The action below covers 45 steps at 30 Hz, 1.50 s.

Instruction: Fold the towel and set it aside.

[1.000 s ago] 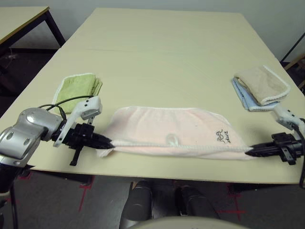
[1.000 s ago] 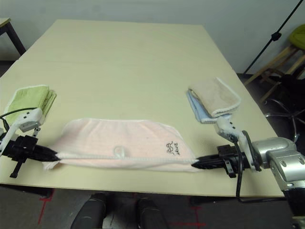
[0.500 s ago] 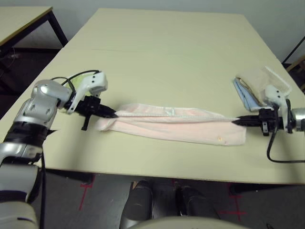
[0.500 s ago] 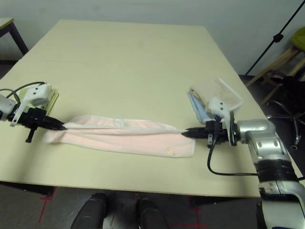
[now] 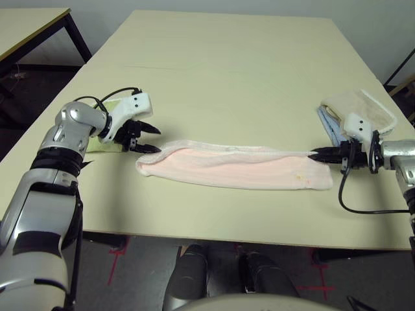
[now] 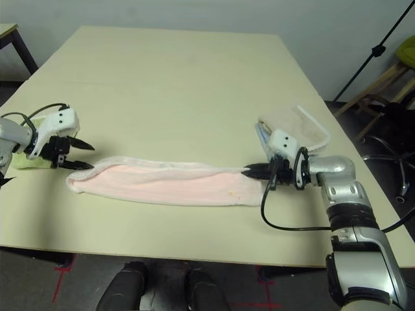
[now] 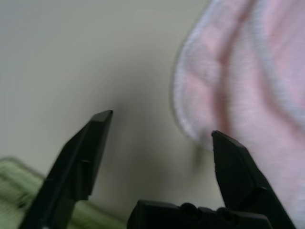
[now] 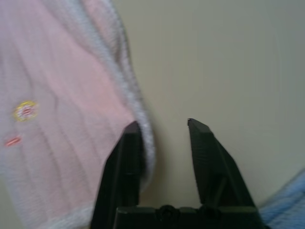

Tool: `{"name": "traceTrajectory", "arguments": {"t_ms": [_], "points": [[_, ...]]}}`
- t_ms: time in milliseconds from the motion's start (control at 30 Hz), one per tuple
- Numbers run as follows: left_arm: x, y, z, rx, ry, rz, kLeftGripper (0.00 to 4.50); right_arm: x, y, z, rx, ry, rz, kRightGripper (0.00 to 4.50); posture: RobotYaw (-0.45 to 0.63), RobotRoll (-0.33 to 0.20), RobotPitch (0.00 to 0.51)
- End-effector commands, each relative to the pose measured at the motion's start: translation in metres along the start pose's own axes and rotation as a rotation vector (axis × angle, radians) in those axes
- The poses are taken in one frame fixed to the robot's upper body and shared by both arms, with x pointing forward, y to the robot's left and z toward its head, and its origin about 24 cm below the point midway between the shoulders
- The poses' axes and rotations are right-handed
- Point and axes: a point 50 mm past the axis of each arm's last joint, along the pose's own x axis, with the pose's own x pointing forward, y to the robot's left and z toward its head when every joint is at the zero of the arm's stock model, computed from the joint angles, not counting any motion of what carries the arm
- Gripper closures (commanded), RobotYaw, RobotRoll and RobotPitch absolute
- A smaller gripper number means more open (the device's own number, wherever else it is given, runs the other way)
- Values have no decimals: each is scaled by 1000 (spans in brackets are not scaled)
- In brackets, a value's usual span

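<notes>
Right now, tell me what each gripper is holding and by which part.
Nothing is held: the left gripper and the right gripper both stand open at opposite ends of the pink towel, which lies on the table.

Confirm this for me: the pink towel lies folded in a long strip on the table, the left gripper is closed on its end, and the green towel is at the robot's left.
The left gripper is not closed: the left wrist view shows its fingers wide apart, holding nothing. The rest stands.
</notes>
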Motion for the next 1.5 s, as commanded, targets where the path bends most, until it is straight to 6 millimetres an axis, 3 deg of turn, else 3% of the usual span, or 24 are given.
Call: {"name": "traceTrajectory", "arguments": {"t_ms": [33,133,167,333,500,600,767,967,1200,1367,1400,1500], "points": [[-16,14,4,28,-14,145,0,-10,-12,10,-8,-31,-59,1293,186,0,181],[-25,21,8,-13,-73,216,0,-19,-19,19,6,-68,-85,157,186,0,181],[-27,21,9,-17,-83,218,0,-21,-20,22,4,-74,-93,43,186,0,181],[-41,6,11,-276,-214,216,0,-44,-17,30,146,-116,-46,43,193,0,178],[-41,-30,11,-403,-207,103,0,-56,-14,24,198,-62,-65,43,188,0,175],[-38,-44,13,-478,-204,63,0,-56,-11,15,227,44,-41,43,190,0,173],[-35,-50,15,-485,-192,50,0,-42,-17,12,192,90,-81,43,193,0,170],[-41,-55,24,-572,-255,113,0,-37,-18,32,306,-139,-75,43,214,0,171],[-29,-82,44,-658,-371,176,0,-31,29,48,421,-322,22,43,215,0,175],[-12,-99,69,-702,-465,127,0,-15,58,49,474,-337,76,43,196,0,176],[-7,-103,75,-713,-489,107,0,-13,60,47,485,-336,80,211,196,0,176],[12,-116,86,-746,-502,70,619,-4,68,42,499,-327,116,983,193,0,173]]}}
